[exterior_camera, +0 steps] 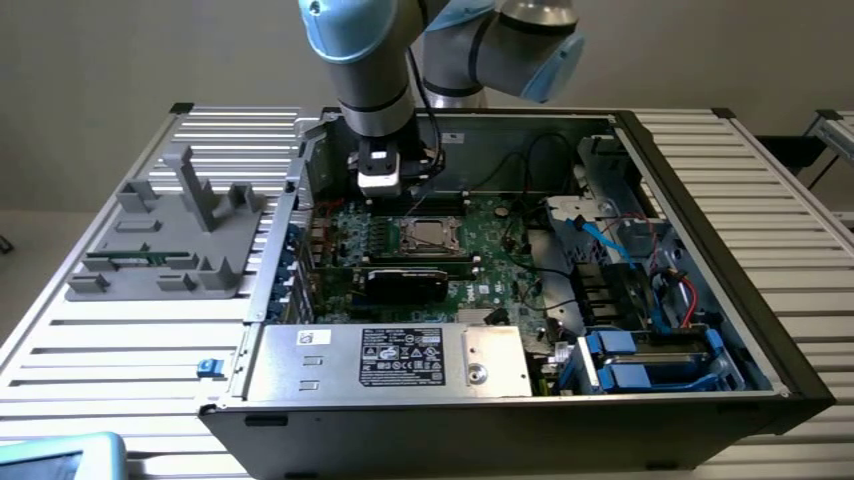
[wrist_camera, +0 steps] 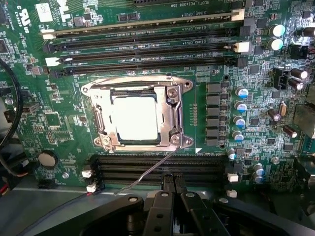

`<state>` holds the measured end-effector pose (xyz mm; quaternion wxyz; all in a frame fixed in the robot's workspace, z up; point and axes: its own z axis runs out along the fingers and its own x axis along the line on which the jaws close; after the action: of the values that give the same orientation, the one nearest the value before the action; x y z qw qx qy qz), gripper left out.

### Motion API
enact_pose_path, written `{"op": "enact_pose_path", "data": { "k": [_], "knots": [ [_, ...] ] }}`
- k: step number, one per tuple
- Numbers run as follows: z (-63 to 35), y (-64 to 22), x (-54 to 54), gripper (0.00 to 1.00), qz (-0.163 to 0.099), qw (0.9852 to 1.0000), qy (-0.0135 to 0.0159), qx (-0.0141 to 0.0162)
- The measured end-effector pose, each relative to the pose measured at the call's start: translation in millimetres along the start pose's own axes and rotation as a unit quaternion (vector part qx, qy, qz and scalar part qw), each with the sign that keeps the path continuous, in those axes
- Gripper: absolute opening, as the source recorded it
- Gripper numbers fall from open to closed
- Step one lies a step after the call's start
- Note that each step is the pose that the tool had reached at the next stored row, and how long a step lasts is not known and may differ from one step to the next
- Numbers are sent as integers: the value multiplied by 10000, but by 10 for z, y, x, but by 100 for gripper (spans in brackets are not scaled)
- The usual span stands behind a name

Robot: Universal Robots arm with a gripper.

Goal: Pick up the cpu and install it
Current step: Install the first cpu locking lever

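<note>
The cpu (wrist_camera: 135, 118) lies flat inside the metal socket frame (wrist_camera: 172, 115) on the green motherboard (wrist_camera: 64, 123), its silvery top bright and uncovered. In the exterior view the cpu (exterior_camera: 427, 235) sits at the middle of the board inside the open computer case. My gripper (wrist_camera: 173, 183) hovers above the memory slots beside the socket, its two black fingers pressed together with nothing between them. From outside, the gripper (exterior_camera: 378, 188) hangs over the board just toward the exterior view's left of the socket. A thin wire lever (wrist_camera: 147, 172) runs from the socket frame toward my fingertips.
A silver labelled power supply box (exterior_camera: 387, 357) fills the case's near side. A black card (exterior_camera: 407, 280) stands just in front of the socket. Blue drive bays (exterior_camera: 641, 365) and loose cables (exterior_camera: 627, 250) crowd the exterior view's right. A grey fixture (exterior_camera: 167, 235) rests on the slatted table outside the case.
</note>
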<state>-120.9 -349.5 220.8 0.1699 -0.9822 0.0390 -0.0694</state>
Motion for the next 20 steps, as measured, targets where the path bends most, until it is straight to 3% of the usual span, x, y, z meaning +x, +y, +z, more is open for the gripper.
{"op": "enact_pose_path", "data": {
  "k": [6,12,20],
  "knots": [
    [97,37,-25,12,17,10000,6,5],
    [146,54,-32,12,50,10000,11,70],
    [161,60,-35,12,58,10000,19,76]
  ]
}}
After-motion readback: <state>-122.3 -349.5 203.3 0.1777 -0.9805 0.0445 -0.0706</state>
